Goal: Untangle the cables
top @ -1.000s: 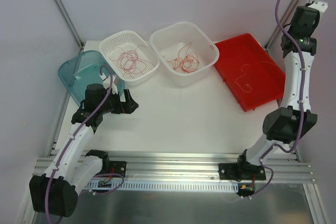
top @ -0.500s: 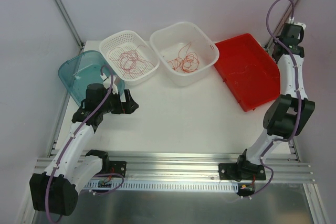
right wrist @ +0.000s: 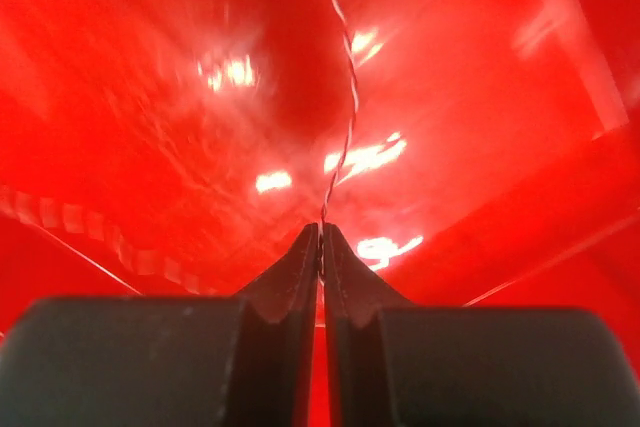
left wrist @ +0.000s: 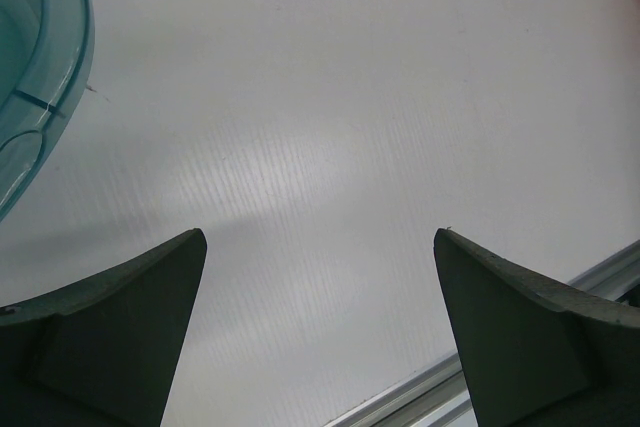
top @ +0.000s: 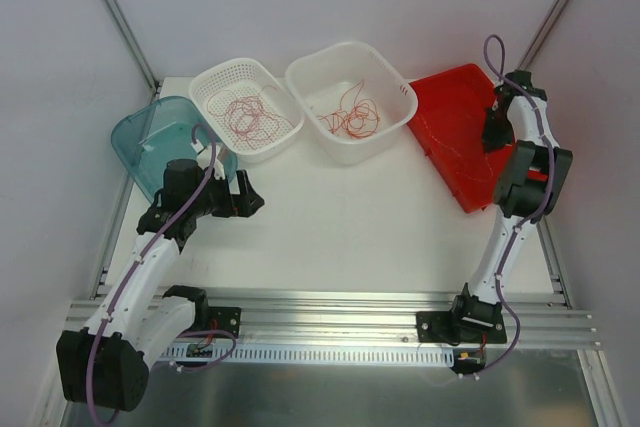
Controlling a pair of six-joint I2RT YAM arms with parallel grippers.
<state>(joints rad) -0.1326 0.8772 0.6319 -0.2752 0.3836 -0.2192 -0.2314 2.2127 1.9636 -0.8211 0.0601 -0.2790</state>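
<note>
Surface: white table [top: 330, 222], grey walls, aluminium rail [top: 330, 305] along the near edge.
Left gripper [left wrist: 318, 239]: jaws spread wide, nothing between them, hanging over bare table just beside the teal bin [top: 135, 137].
Right gripper [right wrist: 321, 235]: fingers pinched together on the end of a twisted strand [right wrist: 349, 97], low inside the red tray [top: 440, 82] at its far right side.
Key relation: the strand leaves the right fingertips and runs nearly straight ahead of them across the tray floor, so its long axis is in line with the fingers. The right arm is on it and the left is well apart.
Strand look: hair-thin, two-ply twist, pale with red, slack with a slight bend. It is far thinner than the fingers and only faint from above.
Other cables: loopy red-orange bundle [top: 352, 119] in the white tub [top: 395, 87], and another bundle [top: 245, 115] in the mesh basket [top: 215, 82]. Both are at the far side, knotted-looking, with single strands hard to separate.
Judgement: one strand has been sorted to the tray; release looks like the next move.
</note>
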